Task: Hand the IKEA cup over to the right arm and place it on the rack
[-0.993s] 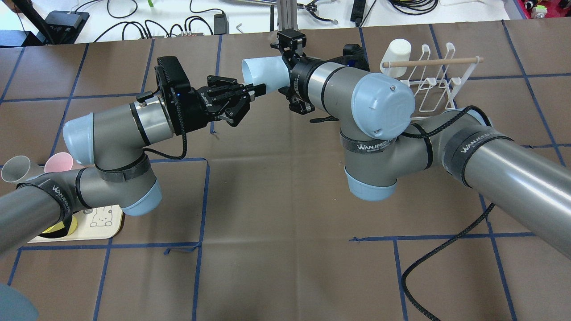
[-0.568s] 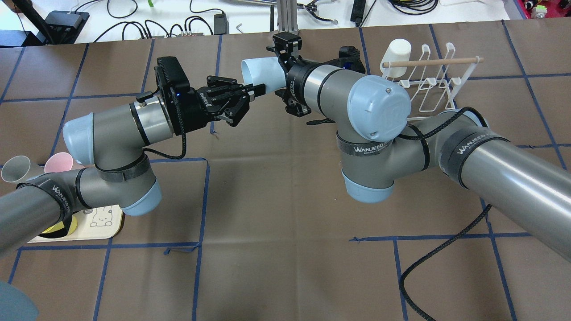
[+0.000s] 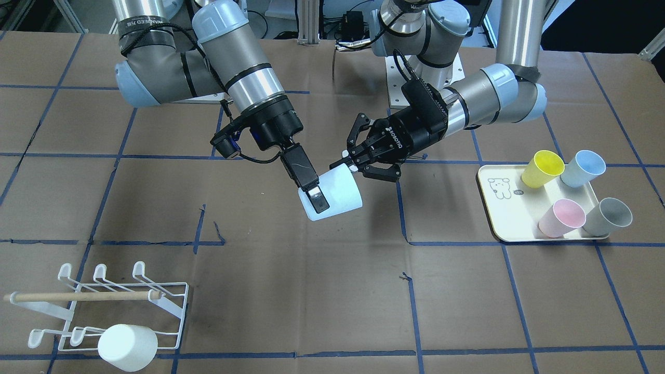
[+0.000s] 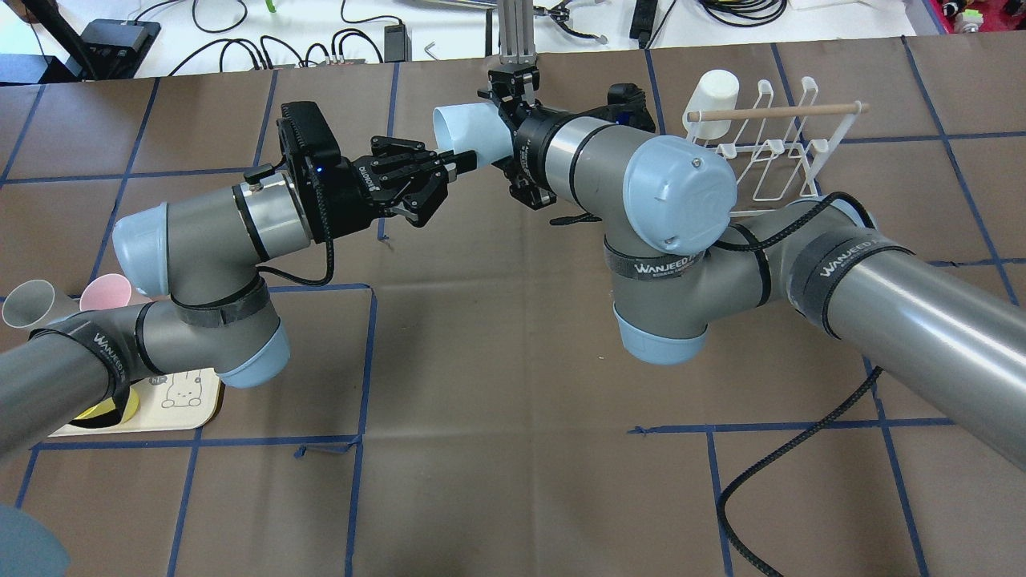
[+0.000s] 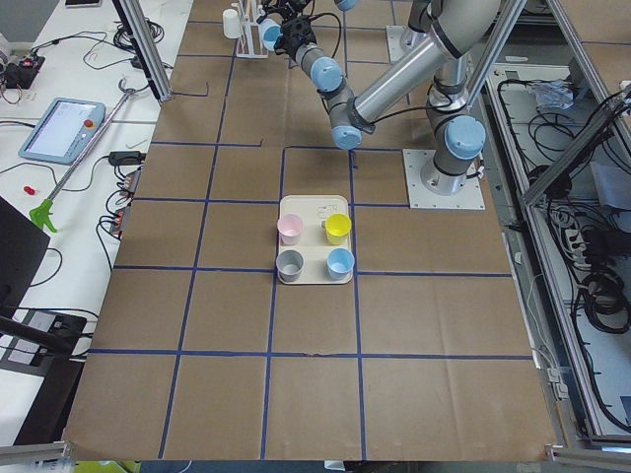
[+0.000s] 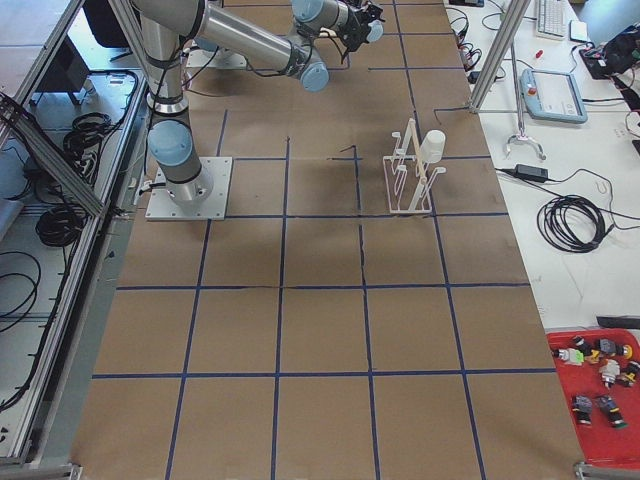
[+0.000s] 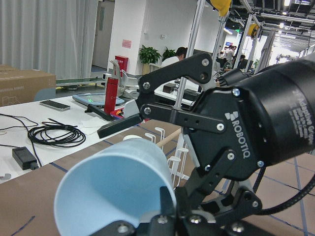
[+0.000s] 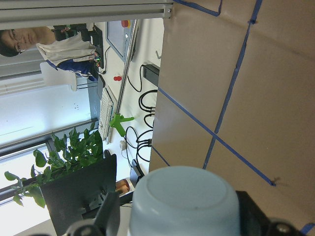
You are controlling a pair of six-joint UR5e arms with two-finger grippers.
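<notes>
A light-blue cup (image 3: 340, 192) hangs on its side above the mid-table, its mouth toward my left arm (image 4: 469, 128). My right gripper (image 3: 323, 199) is closing on the cup's base end, one finger (image 3: 314, 197) along its wall; the right wrist view shows the cup's bottom (image 8: 182, 201) between the fingers. My left gripper (image 3: 349, 165) is at the cup's rim with jaws nearly shut on it. In the left wrist view its fingers pinch the rim (image 7: 113, 191). The white wire rack (image 3: 122, 301) stands far toward my right (image 4: 777, 156).
A white cup (image 3: 127, 347) hangs on the rack's corner peg. A cream tray (image 3: 506, 223) on my left side holds yellow (image 3: 542, 168), blue (image 3: 583, 169), pink (image 3: 561, 218) and grey (image 3: 607, 218) cups. A black cable (image 4: 801, 449) trails from the right arm.
My right arm's wrist and elbow have shifted slightly to the left, while the blue cup has stayed in place. My left arm and its nearly shut fingers have stayed put.
</notes>
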